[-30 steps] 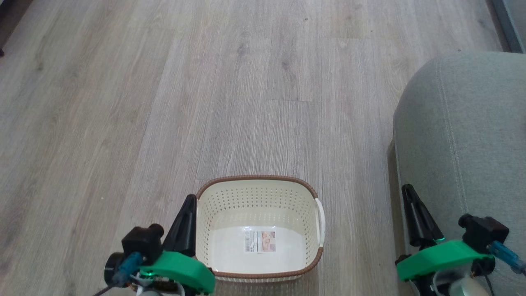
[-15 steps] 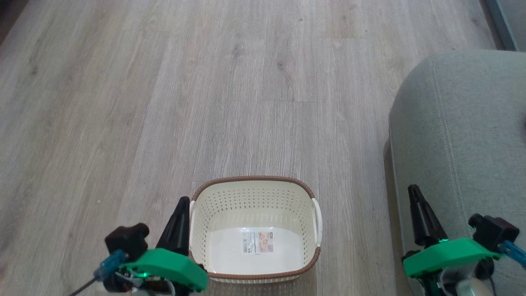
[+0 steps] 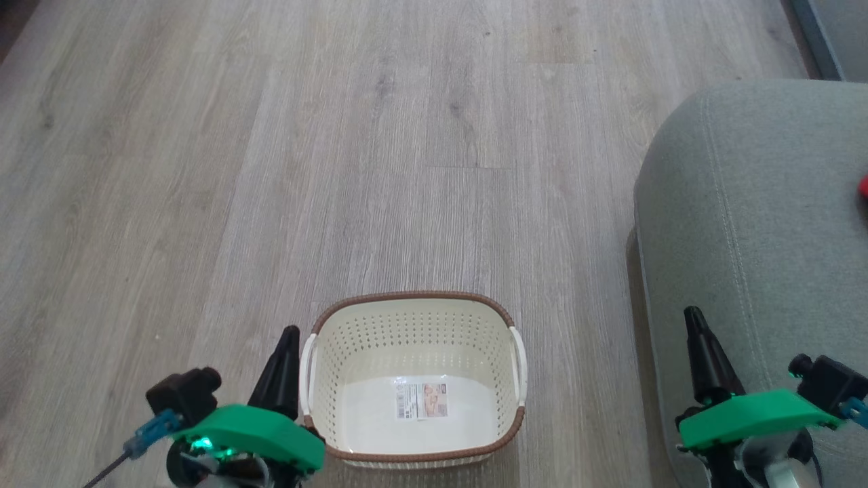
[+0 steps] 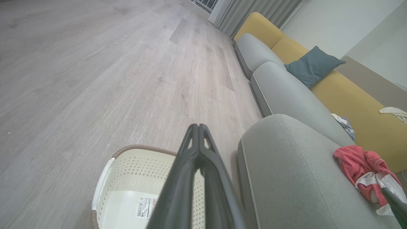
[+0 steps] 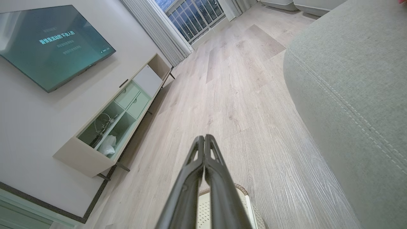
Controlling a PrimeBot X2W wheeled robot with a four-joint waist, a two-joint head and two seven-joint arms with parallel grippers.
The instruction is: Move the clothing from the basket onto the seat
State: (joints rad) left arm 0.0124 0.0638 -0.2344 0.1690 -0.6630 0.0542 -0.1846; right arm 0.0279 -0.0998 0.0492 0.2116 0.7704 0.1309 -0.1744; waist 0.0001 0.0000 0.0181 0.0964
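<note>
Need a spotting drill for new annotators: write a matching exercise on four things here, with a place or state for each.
1 cream perforated plastic basket
2 red-and-white fabric clothing
3 grey-green upholstered seat
4 left gripper

A fingers pressed shut
B lying on the seat
C on the wood floor, no garments inside
D right of the basket

Pairs: 1-C, 2-B, 3-D, 4-A

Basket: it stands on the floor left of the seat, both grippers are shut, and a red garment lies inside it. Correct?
No. The basket holds no garment, only a label on its floor, as the head view shows; the clothing lies on the seat in the left wrist view. The rest holds: left gripper and right gripper are shut.
</note>
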